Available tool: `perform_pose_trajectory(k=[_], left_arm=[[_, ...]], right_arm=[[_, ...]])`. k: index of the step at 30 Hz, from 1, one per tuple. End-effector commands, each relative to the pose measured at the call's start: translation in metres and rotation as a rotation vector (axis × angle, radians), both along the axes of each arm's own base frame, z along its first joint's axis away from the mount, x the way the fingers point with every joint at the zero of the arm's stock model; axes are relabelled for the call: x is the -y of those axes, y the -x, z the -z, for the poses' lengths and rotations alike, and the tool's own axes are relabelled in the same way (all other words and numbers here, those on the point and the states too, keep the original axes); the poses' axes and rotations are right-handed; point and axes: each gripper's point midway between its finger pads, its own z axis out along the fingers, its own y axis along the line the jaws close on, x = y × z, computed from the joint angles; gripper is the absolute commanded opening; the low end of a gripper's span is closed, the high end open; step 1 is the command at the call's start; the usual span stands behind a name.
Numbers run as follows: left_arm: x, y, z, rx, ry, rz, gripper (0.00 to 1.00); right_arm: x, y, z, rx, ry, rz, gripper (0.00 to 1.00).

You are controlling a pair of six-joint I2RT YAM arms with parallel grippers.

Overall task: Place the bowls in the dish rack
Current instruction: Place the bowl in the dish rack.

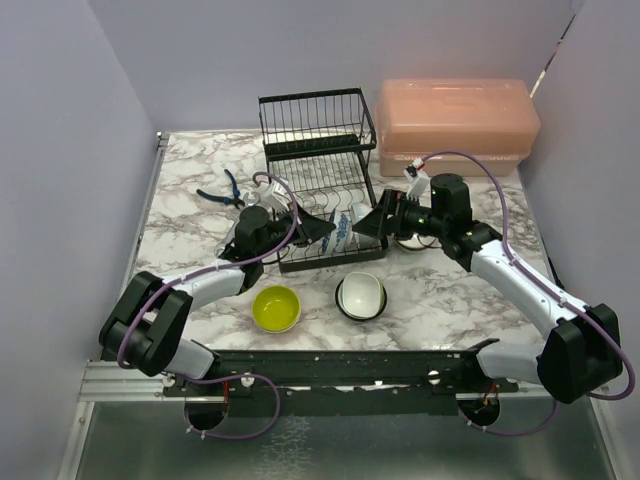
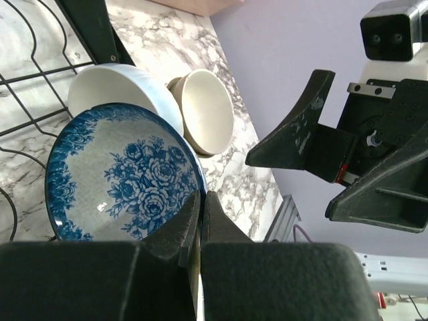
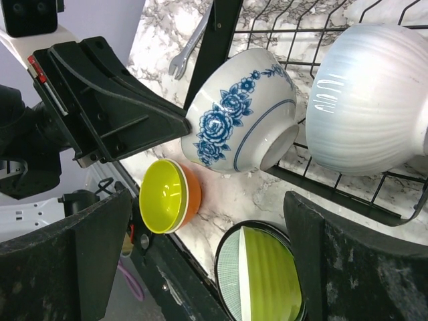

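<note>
- Blue-flowered round china bowl (image 3: 237, 120) is standing up on its edge at the near side of the black wire dish rack (image 1: 315, 125), toward the right end, low down by the bottom shelf.
- Left gripper (image 2: 200, 204) is pinching the bowl's rim, with its jaws squeezed together on it.
- The bowl's open side is facing left, toward that arm, and its foot is pointing right.
- Right gripper (image 1: 372, 226) is hanging just right of the bowl with its jaws wide apart, holding nothing.
- The left arm is the nearer one, so I think it is doing this job.
- The next move is probably tipping the bowl in between the rack's curved wires, beside the white ribbed bowl (image 3: 374, 100) sitting in the rack.
- I cannot tell if the bowl's bottom edge is resting on a wire or hanging just above it, because the bowl itself is hiding that spot from above.
- Yellow-green bowl (image 1: 277, 308) and the dark-sided bowl (image 1: 361, 296) are lying on the marble table (image 1: 450, 300), near the arms.
</note>
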Motion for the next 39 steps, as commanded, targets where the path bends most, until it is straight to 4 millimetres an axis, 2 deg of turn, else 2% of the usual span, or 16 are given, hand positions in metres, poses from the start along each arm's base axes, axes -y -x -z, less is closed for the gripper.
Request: perform_pose_trajectory(k=[1, 7, 16, 24, 39], left_arm=[[-0.008, -0.013, -0.031, 0.096, 0.082, -0.074, 0.0], [-0.008, -0.019, -0.023, 0.064, 0.125, -0.093, 0.0], [-0.01, -0.024, -0.032, 0.033, 0.312, -0.122, 0.0], [-0.02, -0.036, -0.015, -0.028, 0.355, -0.221, 0.0], [-0.006, -0.046, -0.017, -0.09, 0.551, -0.187, 0.0]], right_arm=[[0.002, -0.005, 0.001, -0.002, 0.018, 0.006, 1.0], [0.001, -0.005, 0.006, -0.018, 0.023, 0.005, 1.0], [0.003, -0.005, 0.013, -0.032, 0.037, 0.013, 1.0], [0.004, -0.006, 0.016, -0.038, 0.047, 0.017, 1.0], [0.008, -0.006, 0.021, -0.041, 0.073, 0.034, 1.0]])
